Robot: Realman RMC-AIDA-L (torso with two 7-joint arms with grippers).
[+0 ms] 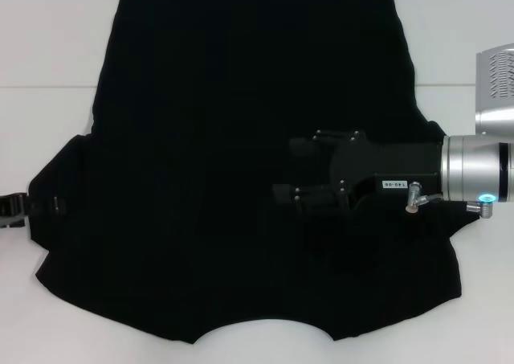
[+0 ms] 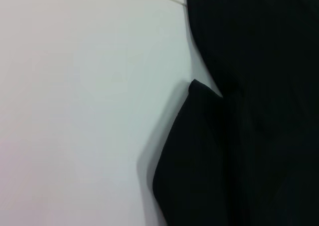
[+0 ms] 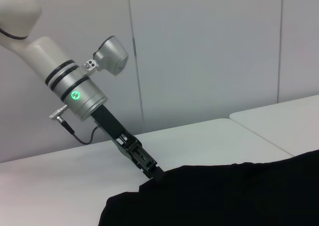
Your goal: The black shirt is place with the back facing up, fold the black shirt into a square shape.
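- The large plain black soft cloth T-shirt [image 1: 241, 179] lies spread flat across the white table [image 1: 48, 34]; no fold is made yet, so the whole squaring seems left.
- The left gripper [image 1: 18, 206], at nine o'clock, meets the sleeve edge; grip cannot be told.
- The right gripper [image 1: 293, 171] hovers over the shirt's middle from three o'clock, jaws apart, holding nothing.

You have one label to look at: a small white rectangular sticker [image 1: 392, 185] with dark characters, right of centre in the head view, on the black body of the right gripper [image 1: 299, 171] just ahead of its silver wrist cuff. The characters sit upside down to that camera and are too small to read with certainty. The large plain black soft cloth T-shirt [image 1: 241, 139] shows you no lettering on its upward side.
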